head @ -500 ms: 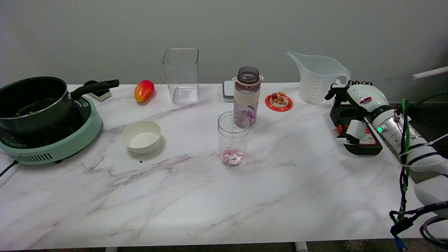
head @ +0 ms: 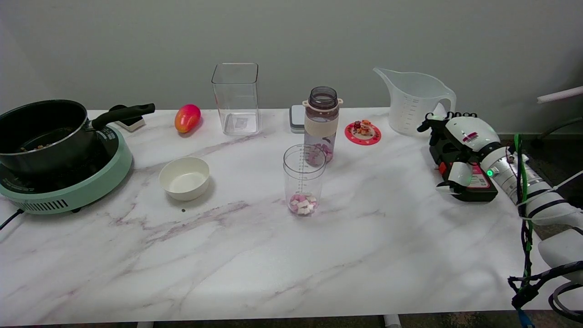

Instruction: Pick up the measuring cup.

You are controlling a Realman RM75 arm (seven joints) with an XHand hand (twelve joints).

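The measuring cup point(head: 412, 102), a translucent white jug with a spout and printed scale, stands at the back right of the table, its handle point(head: 448, 102) turned to the right. My right hand point(head: 455, 146) hovers just in front of and to the right of it, close below the handle and apart from it. The fingers point(head: 448, 117) are apart, the thumb point(head: 455, 175) hangs low, and nothing is held.
Under the hand lies a black and red device point(head: 473, 187). A small red coaster with a figurine point(head: 363, 132) sits left of the jug. Mid-table stand a clear graduated cup with cubes point(head: 304, 180) and a bottle point(head: 322, 123). Further left are a bowl point(head: 184, 177), square jar point(head: 236, 98) and pot point(head: 43, 134).
My right hand is still in about the same place, near the jug's handle. Everything on the table has stayed put.
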